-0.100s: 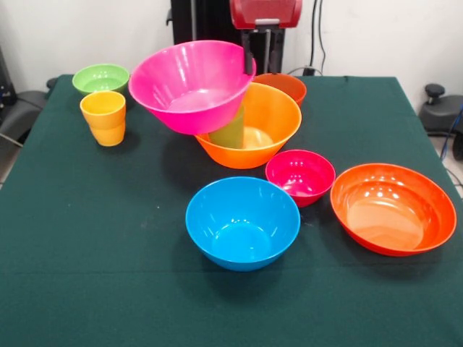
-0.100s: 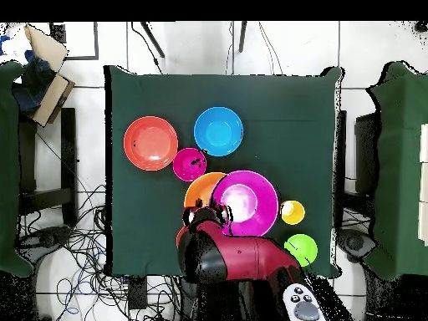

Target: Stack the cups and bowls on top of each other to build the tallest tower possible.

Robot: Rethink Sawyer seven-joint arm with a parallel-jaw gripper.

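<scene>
Gripper (image 1: 247, 61) at twelve o'clock pinches the rim of the tilted pink bowl (image 1: 189, 85); it leans on a green cup (image 1: 230, 130) standing in the orange bowl (image 1: 266, 119).

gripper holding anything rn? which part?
Looks like the gripper has the big pink bowl by its far rim, tilted above the big orange bowl; finger contact itself isn't clearly visible.
</scene>
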